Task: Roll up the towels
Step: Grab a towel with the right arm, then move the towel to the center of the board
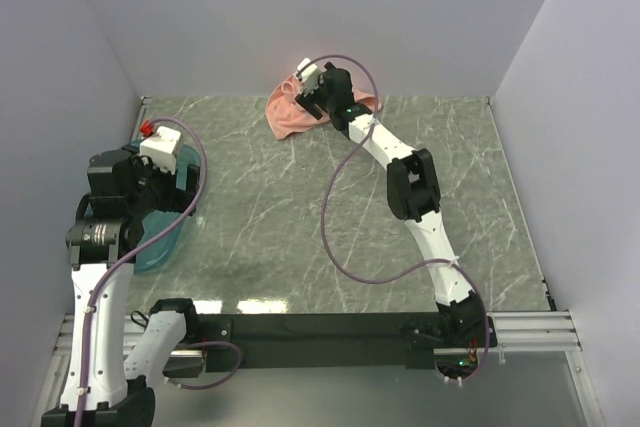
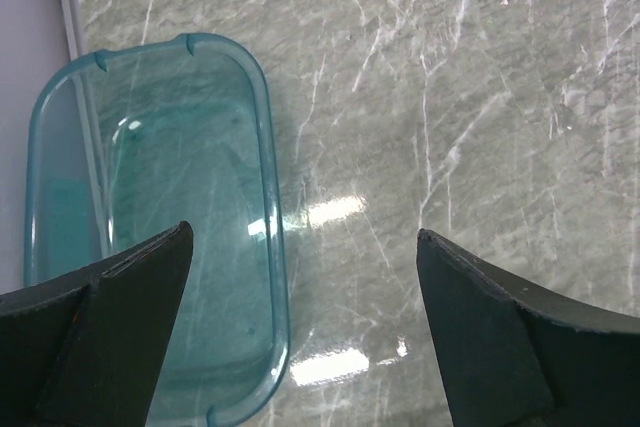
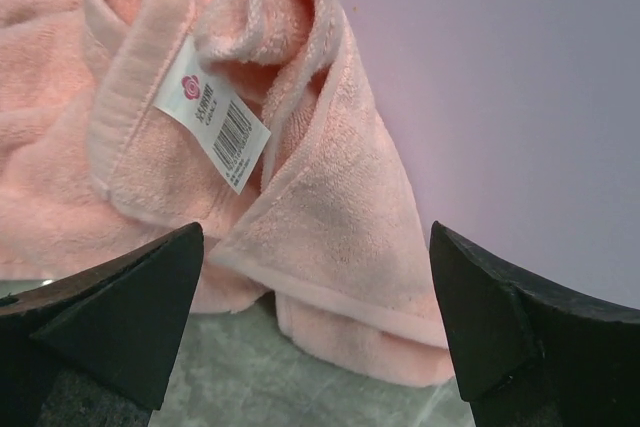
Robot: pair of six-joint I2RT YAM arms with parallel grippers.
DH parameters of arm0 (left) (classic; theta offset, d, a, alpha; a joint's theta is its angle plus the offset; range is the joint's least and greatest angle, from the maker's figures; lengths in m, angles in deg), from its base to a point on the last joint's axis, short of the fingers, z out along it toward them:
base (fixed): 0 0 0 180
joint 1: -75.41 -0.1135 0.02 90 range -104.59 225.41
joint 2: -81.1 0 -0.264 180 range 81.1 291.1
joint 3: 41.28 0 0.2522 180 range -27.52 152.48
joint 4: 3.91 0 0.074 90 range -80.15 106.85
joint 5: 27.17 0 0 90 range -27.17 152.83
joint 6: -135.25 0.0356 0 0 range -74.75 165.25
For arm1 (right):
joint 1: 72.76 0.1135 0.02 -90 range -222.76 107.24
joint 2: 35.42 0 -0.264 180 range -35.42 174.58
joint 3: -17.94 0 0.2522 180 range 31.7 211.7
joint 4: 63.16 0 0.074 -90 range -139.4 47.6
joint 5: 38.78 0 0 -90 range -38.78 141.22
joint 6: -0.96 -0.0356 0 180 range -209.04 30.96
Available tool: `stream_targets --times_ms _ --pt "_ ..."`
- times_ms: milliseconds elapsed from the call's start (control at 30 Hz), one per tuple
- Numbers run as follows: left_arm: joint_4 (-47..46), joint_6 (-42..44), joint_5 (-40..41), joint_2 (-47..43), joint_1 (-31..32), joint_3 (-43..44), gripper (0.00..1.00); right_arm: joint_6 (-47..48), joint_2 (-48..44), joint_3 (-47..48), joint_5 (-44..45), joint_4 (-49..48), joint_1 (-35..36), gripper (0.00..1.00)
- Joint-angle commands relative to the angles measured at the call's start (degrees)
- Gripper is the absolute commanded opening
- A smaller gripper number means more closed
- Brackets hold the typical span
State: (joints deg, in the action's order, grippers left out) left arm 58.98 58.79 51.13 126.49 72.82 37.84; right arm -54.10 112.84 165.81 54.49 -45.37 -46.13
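Observation:
The salmon-pink towel (image 1: 287, 114) lies crumpled against the back wall at the far middle of the table. In the right wrist view the towel (image 3: 330, 237) fills the upper left, folded in loose layers, with its white label (image 3: 213, 127) showing. My right gripper (image 1: 312, 90) hovers over the towel, open, its fingers (image 3: 130, 317) spread to either side of a folded corner without touching it. My left gripper (image 1: 158, 147) is open and empty over the left side of the table, above the teal tray.
A teal translucent plastic tray (image 2: 268, 147) sits on the marble table at the left edge, under the left gripper; it also shows in the top view (image 1: 165, 242). The back wall (image 3: 520, 97) stands right behind the towel.

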Motion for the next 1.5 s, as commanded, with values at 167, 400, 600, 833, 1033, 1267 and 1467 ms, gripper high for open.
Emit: stream_targets --times_ms 167,400,600,833,1033,1267,1467 --pt "4.57 -2.2 1.16 -1.0 0.04 3.45 0.99 8.55 9.48 7.3 6.57 -18.43 0.26 0.78" --pt "4.58 -1.68 1.42 -0.65 -0.13 4.25 1.0 11.82 5.73 0.99 7.19 -19.6 -0.53 0.01" --pt "1.16 -2.29 -2.35 0.58 -0.13 3.81 0.99 7.08 -13.67 -14.44 4.65 -15.47 -0.97 0.0" --pt "-6.49 -4.75 -14.56 8.38 -0.05 2.22 0.85 3.3 -40.84 -33.36 -3.08 6.38 -1.41 0.0" --pt "-11.33 -9.93 -20.36 19.36 1.35 3.54 0.69 1.37 -60.18 -48.21 -7.31 25.46 -1.67 0.0" --pt "-16.07 -13.1 -21.79 30.19 11.01 1.43 0.6 -1.36 -76.01 -66.41 -5.2 33.05 -4.74 0.0" --pt "-21.16 -20.48 -20.39 39.95 17.79 0.47 0.66 -1.45 -81.55 -75.38 -5.81 37.18 -10.36 0.0"
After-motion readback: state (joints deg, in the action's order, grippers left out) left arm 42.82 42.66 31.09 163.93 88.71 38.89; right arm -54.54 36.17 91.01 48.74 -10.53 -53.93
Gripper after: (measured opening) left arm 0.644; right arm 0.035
